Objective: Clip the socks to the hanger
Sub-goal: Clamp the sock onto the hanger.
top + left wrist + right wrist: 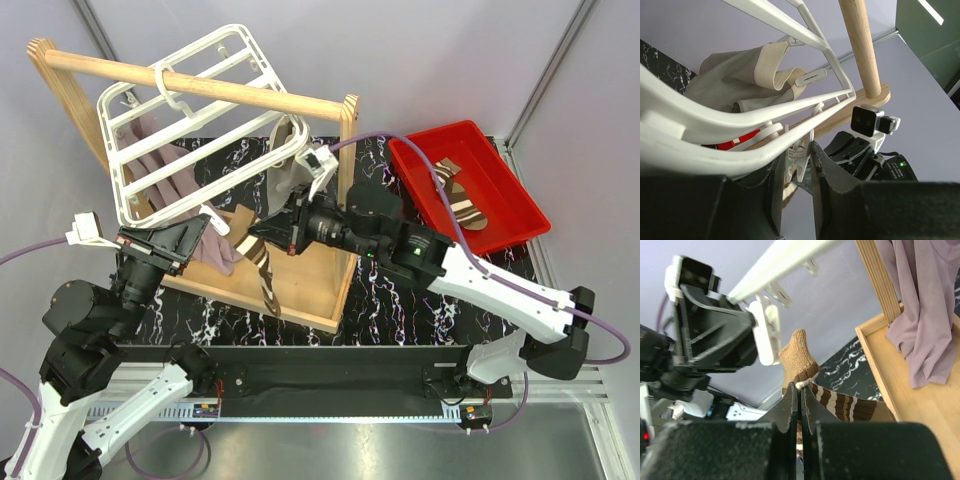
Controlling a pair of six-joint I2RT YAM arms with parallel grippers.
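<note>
The white hanger (190, 100) hangs by its hook from the wooden rail, tilted. My left gripper (207, 228) is shut on one of its dangling white clips (800, 160), pinched between the fingers (832, 185). My right gripper (800, 386) is shut on a brown-and-cream striped sock (799, 359). It holds the sock's tan end just beside and below that clip (765, 337), apart from it. The rest of the sock (266, 278) hangs down over the stand's base. The second striped sock (462, 195) lies in the red bin.
The wooden rail stand (345, 130) stands on the left part of the mat, with its tray base (910, 390) below. Mauve cloths (170, 170) and a grey-beige cloth (730, 75) hang from the hanger. The red bin (440, 133) sits at the back right on the black marbled mat.
</note>
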